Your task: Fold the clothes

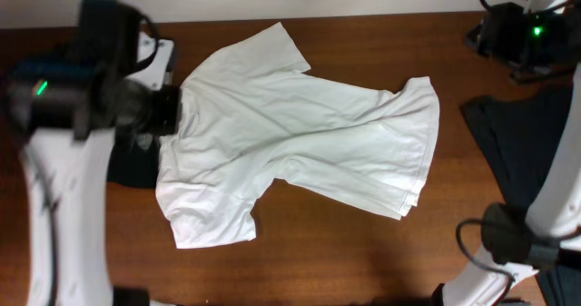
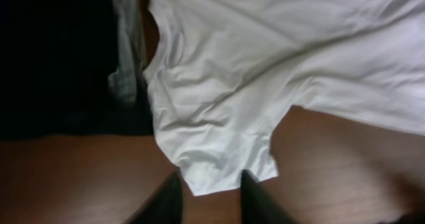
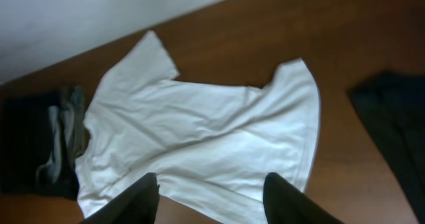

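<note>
A white T-shirt [image 1: 300, 133] lies spread flat and slightly creased on the brown table, collar to the left and hem to the right. My left gripper [image 1: 168, 111] is at the shirt's left edge. In the left wrist view its fingers [image 2: 211, 177] are open and empty, and a sleeve [image 2: 226, 161] lies just ahead of and between the tips. My right gripper [image 1: 490, 34] is at the far right, away from the shirt. Its fingers [image 3: 212, 181] are open and empty, and most of the shirt [image 3: 206, 131] shows beyond them.
A dark garment [image 1: 522, 138] lies at the right side of the table and also shows in the right wrist view [image 3: 395, 124]. A pile of dark clothes [image 1: 132, 165] with a grey piece [image 2: 126, 58] lies against the shirt's left side. A white wall runs behind the table.
</note>
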Tool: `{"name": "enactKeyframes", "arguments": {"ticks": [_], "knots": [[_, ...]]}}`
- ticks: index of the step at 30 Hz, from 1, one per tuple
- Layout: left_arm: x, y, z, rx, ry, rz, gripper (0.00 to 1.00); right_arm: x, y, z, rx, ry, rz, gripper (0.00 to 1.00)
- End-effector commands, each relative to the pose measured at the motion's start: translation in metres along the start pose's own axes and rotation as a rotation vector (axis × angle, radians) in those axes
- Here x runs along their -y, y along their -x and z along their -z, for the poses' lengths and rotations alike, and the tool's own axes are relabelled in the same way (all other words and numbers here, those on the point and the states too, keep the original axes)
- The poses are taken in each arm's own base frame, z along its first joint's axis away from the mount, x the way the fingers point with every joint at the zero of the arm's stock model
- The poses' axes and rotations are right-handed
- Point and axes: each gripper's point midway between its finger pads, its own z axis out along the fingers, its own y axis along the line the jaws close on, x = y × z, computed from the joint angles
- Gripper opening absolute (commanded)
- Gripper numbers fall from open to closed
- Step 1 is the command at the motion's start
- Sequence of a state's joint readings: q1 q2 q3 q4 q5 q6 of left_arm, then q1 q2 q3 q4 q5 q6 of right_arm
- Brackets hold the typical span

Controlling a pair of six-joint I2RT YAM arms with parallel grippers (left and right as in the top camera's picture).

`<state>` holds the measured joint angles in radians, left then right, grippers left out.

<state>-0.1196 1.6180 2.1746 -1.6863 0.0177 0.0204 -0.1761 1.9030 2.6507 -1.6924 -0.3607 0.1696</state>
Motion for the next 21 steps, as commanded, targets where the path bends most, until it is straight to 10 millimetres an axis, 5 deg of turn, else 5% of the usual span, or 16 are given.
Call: {"name": "enactKeyframes", "arguments": {"ticks": [1, 7, 12, 19, 21], "knots": [[0.003, -0.039, -0.004, -0.074, -0.016, 0.114, 0.39, -0.018, -0.013, -0.016, -0.052, -0.023, 0.036, 0.65], [-0.006, -0.152, -0.113, -0.524, 0.060, 0.362, 0.45, 0.001, -0.072, -0.086, -0.353, -0.111, -0.015, 0.67], [-0.017, -0.232, -0.191, -0.650, 0.028, 0.556, 0.55, 0.061, -0.106, -0.142, -0.472, -0.246, -0.074, 0.75], [-0.016, -0.242, -0.245, -0.526, -0.064, 0.640, 0.55, 0.115, -0.140, -0.173, -0.539, -0.239, -0.223, 0.79], [-0.011, -0.246, -0.254, -0.536, -0.092, 0.655, 0.41, 0.125, -0.148, -0.178, -0.552, -0.234, -0.257, 0.79]]}}
